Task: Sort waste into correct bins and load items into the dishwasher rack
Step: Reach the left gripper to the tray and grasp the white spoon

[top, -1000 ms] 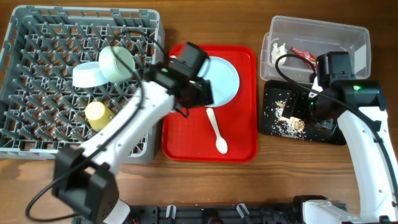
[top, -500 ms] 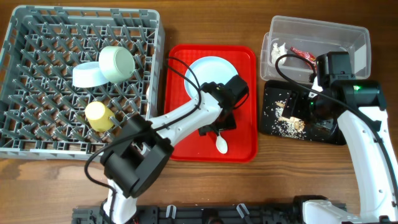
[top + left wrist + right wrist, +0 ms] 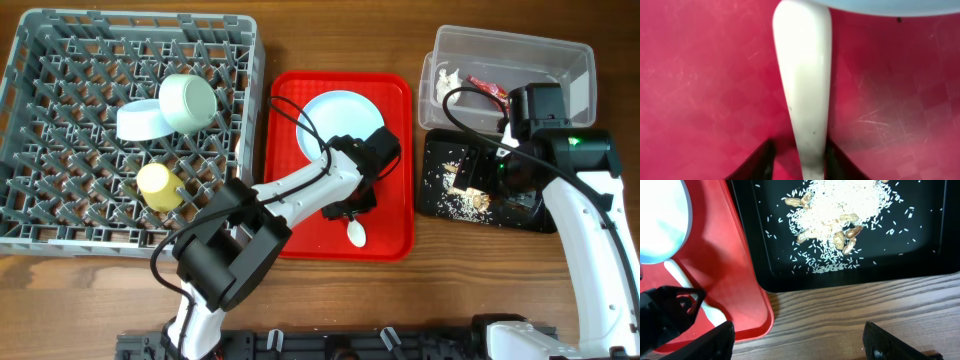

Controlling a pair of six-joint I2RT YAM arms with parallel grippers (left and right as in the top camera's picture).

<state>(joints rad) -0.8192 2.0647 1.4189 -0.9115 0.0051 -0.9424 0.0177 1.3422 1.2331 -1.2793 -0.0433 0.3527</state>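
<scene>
Mid spoon pickup, the left tool [image 3: 800,162] sits narrowly spread astride the spoon [image 3: 802,75] handle, and should next pinch it and lift it toward the rack [image 3: 60,243].

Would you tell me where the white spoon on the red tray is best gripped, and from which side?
Take the white spoon by the middle of its narrow handle, straight from above, fingers across its width. It lies flat on the red tray, so only its thin sides offer a hold; one end meets the plate, the bowl end is wider.
</scene>
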